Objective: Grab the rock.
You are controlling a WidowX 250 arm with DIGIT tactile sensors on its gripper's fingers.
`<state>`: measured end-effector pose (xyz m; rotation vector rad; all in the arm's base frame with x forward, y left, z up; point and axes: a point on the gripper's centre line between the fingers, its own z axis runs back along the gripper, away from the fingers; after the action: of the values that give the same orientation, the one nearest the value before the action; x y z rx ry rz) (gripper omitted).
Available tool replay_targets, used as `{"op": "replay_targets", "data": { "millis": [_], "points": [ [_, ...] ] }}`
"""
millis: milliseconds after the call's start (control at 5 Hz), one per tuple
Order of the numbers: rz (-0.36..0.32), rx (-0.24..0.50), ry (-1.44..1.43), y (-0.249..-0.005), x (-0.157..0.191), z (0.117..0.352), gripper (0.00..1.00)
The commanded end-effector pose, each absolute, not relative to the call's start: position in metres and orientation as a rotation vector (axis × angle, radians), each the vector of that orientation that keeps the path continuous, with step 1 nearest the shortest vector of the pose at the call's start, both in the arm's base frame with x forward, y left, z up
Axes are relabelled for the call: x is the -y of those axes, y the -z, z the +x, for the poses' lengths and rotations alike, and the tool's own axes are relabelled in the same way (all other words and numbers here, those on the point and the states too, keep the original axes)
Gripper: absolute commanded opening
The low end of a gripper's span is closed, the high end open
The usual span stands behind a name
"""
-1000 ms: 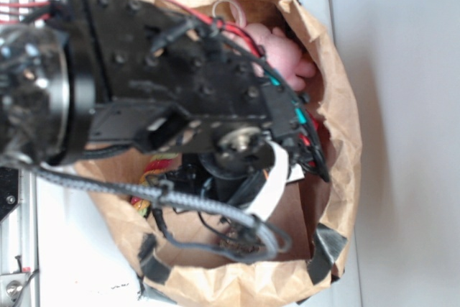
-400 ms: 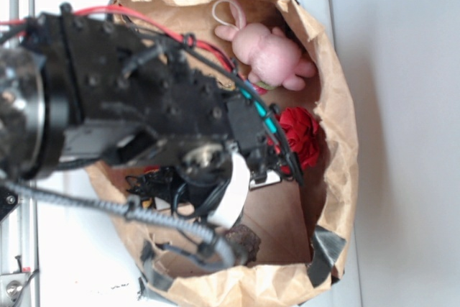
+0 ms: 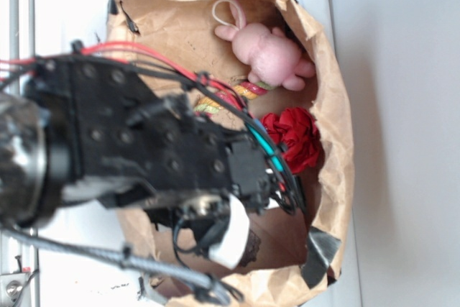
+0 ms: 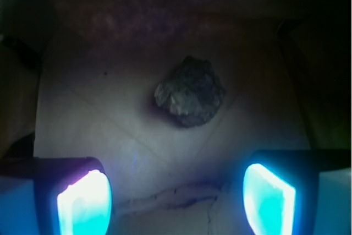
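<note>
The rock (image 4: 190, 98) is a rough dark grey-brown lump lying on the brown paper floor of the bag. In the wrist view it sits ahead of my gripper (image 4: 176, 202), apart from both glowing fingertips (image 4: 85, 202), roughly centred between them. The jaws stand wide open with nothing between them. In the exterior view the arm hides most of the gripper (image 3: 226, 242). Only a dark edge of the rock (image 3: 253, 248) shows beside its white finger.
The brown paper bag (image 3: 338, 141) lies open, its crumpled walls all round the gripper. A pink plush toy (image 3: 266, 55) lies at its far end and a red ruffled fabric flower (image 3: 293, 138) at the right wall. A striped colourful object (image 3: 248, 90) lies below the plush.
The arm has moved down the exterior frame, toward the bag's near end. The plush and the red flower are now uncovered, and the rock is mostly hidden behind the gripper.
</note>
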<state>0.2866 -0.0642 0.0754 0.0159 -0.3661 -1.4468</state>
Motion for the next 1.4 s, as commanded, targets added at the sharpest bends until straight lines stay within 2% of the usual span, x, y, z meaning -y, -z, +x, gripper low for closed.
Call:
{"op": "replay_targets", "data": {
  "millis": [0,200,600,1200],
  "points": [
    [0.045,0.370,1.455,-0.078,0.089,0.299,1.00],
    [0.025,0.358,1.448,-0.071,0.093,0.301,1.00],
    [-0.081,0.375,1.455,-0.064,0.094,0.302,1.00],
    [-0.124,0.401,1.453,-0.064,0.099,0.301,1.00]
  ]
}}
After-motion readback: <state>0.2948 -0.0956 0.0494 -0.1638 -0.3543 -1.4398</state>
